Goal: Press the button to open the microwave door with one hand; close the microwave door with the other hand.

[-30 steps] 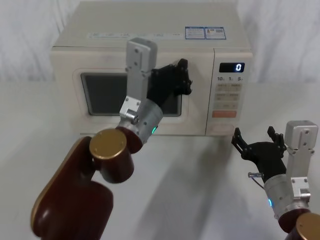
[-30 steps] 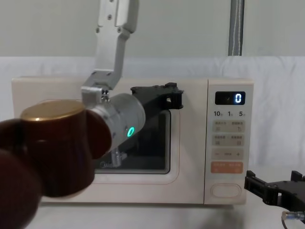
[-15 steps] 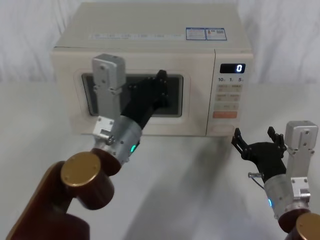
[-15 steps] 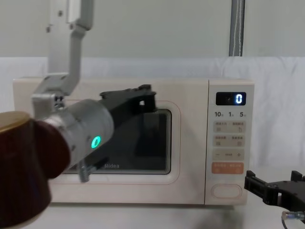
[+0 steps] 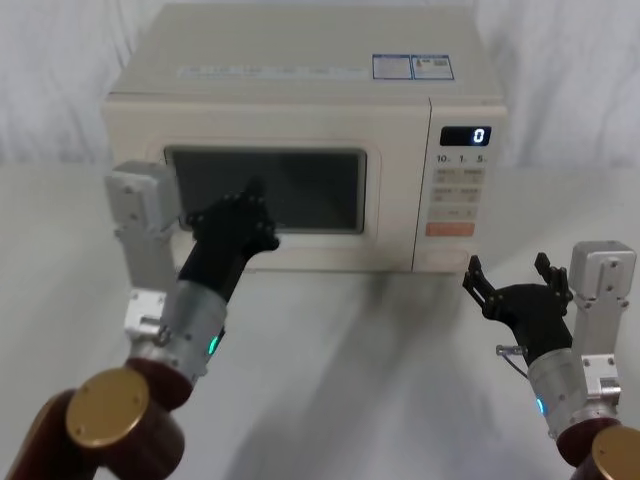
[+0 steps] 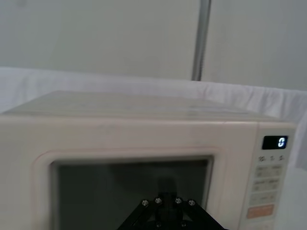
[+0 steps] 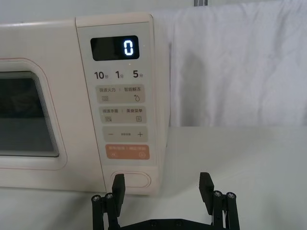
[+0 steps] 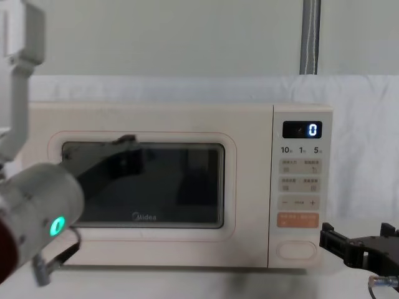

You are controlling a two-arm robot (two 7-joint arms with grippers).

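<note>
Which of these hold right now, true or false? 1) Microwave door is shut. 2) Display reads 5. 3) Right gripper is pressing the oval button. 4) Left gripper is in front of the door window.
1) True: the microwave door sits flush with the body.
2) False: the display reads 0.
3) False: the right gripper hangs open, short of the button, not touching it.
4) True: the left gripper is before the window's lower left part.
</note>
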